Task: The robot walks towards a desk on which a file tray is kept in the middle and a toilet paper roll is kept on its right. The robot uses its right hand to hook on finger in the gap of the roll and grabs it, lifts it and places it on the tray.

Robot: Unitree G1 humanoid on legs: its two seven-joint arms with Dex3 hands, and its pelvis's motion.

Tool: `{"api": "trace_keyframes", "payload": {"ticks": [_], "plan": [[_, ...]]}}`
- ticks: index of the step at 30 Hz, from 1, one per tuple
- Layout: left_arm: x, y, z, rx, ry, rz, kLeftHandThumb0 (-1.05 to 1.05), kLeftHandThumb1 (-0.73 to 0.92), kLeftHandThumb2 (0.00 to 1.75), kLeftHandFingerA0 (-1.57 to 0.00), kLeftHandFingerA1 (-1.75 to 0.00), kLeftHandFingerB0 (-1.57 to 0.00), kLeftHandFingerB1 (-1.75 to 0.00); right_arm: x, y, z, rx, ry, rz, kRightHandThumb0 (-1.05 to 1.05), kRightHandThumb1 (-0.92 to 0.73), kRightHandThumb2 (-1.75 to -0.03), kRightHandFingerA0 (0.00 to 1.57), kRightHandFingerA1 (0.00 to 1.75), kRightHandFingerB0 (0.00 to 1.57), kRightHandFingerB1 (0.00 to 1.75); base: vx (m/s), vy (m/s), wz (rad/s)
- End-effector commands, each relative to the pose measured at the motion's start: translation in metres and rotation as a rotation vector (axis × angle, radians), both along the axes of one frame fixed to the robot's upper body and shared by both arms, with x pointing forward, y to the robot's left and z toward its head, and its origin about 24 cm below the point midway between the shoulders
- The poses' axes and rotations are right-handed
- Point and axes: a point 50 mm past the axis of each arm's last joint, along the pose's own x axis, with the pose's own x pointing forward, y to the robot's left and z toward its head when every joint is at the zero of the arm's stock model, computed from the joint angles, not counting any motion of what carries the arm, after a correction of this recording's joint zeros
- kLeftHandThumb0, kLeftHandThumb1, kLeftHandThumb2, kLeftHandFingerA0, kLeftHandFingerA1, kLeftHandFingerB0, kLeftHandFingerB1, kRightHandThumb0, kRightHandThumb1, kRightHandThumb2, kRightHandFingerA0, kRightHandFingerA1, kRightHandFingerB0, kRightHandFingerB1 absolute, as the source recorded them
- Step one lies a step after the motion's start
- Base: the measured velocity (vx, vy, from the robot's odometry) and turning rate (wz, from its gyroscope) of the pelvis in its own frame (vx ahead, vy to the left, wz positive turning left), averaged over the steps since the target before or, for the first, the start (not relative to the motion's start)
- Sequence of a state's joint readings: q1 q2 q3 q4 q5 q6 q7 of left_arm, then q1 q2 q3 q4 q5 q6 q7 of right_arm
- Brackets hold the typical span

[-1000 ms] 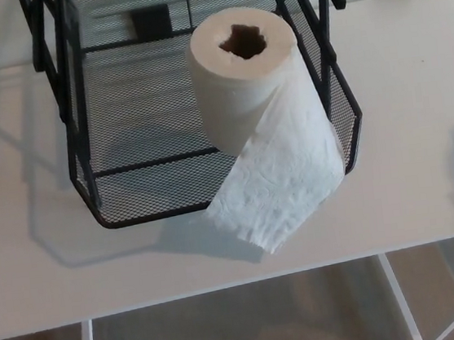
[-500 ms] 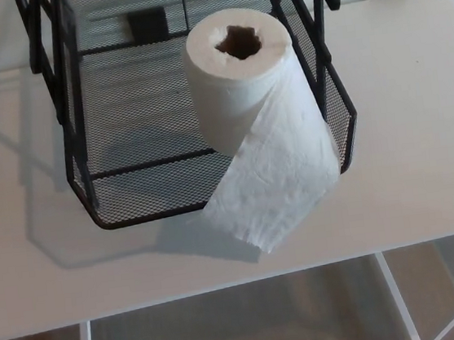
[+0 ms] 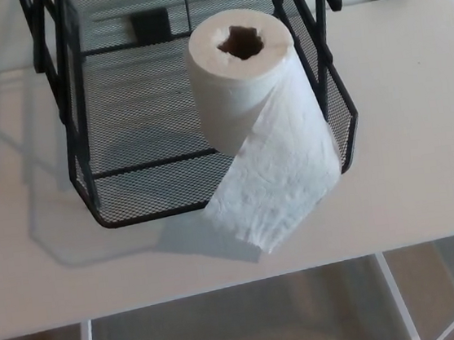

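Toilet paper, a thick white roll (image 3: 238,82) with a ragged dark hole down its core, is standing upright inside the black wire-mesh file tray (image 3: 131,193), toward the tray's front right corner. Its hollow centre is facing up at the camera. A loose tail of soft, crinkled tissue (image 3: 273,181) is hanging off the roll's front, draping over the tray's low front rim and right corner, and its torn end is lying on the pale, smooth desk top (image 3: 419,132) just outside the tray.

The tray is sitting in the middle of the desk, its floor and walls made of fine diamond mesh framed by thin black bars, with taller black uprights rising at the back on both sides. Apart from the roll, the mesh floor is carrying nothing else that can be made out. The tray and roll are casting soft grey shadows across the desk to the left and front.

Below the desk's front edge, white frame legs (image 3: 397,298) are showing against a brownish floor (image 3: 244,324).

Neither robot hand is showing, so whether the fingers are spread or pressed together cannot be told.
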State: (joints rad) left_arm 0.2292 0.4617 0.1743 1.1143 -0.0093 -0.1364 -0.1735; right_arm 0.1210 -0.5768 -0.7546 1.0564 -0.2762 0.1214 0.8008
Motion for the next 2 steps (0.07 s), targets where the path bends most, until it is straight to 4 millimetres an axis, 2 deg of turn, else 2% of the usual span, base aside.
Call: {"api": "trace_keyframes", "payload": {"ticks": [1, 2], "plan": [[-0.0026, 0.0070, 0.0055, 0.027, -0.009, -0.018, -0.65, 0.92, 0.75, -0.24, -0.33, -0.25, -0.32, -0.0247, 0.0086, -0.0184, -0.042, 0.018, -0.046, -0.50, -0.59, -0.58, 0.24, 0.40, 0.22, 0.30, 0.00, 0.000, 0.00], [-0.0026, 0.0070, 0.0055, 0.027, -0.009, -0.018, -0.65, 0.92, 0.75, -0.24, -0.33, -0.25, -0.32, -0.0247, 0.0086, -0.0184, -0.042, 0.018, -0.046, -0.50, -0.59, -0.58, 0.24, 0.40, 0.22, 0.30, 0.00, 0.000, 0.00]]}}
